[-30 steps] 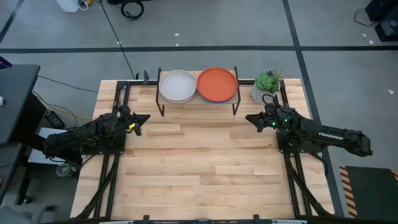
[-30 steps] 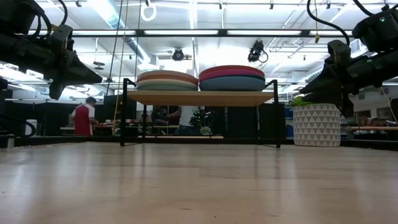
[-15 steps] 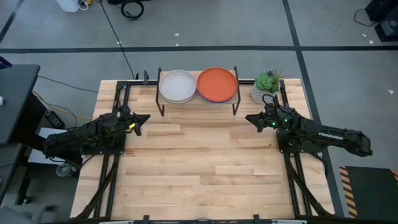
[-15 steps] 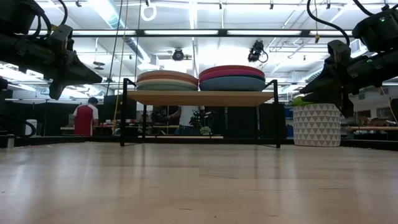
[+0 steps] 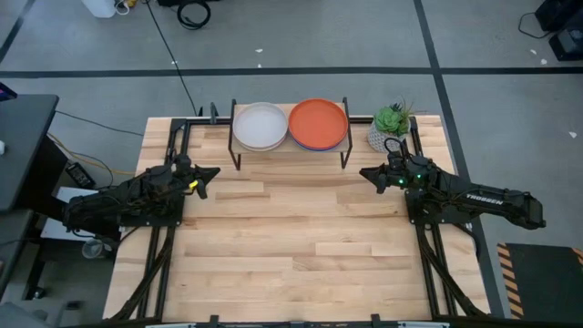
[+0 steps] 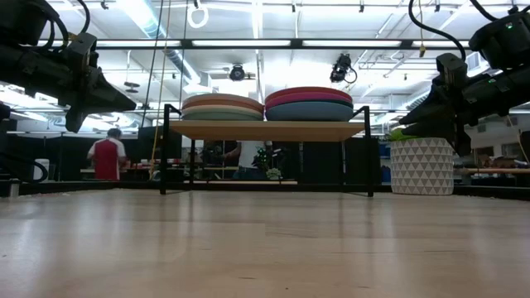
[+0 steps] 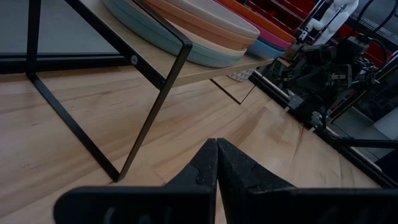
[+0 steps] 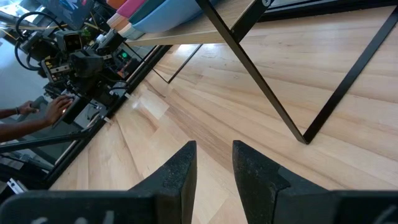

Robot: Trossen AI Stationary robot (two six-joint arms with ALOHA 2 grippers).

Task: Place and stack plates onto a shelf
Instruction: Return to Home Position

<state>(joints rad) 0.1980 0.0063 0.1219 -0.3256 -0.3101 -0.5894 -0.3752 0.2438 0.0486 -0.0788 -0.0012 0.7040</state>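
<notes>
The shelf [image 6: 267, 130] stands at the table's far edge on thin black legs. Two stacks of plates rest on its wood top: a left stack [image 5: 260, 126] with a cream-white plate uppermost, and a right stack [image 5: 318, 123] with an orange plate uppermost. My left gripper [image 5: 217, 171] hovers shut above the table, left of and nearer than the shelf; in the left wrist view [image 7: 216, 163] its fingers meet. My right gripper [image 5: 362, 173] hovers open, right of and nearer than the shelf, with a gap between its fingers [image 8: 214, 163]. Neither holds anything.
A potted green plant in a white patterned pot [image 5: 390, 128] stands right of the shelf, close to my right arm. The wood tabletop [image 5: 291, 246] stretches between the arms and toward the near edge. A person's hand [image 8: 56, 109] shows beyond the table's left side.
</notes>
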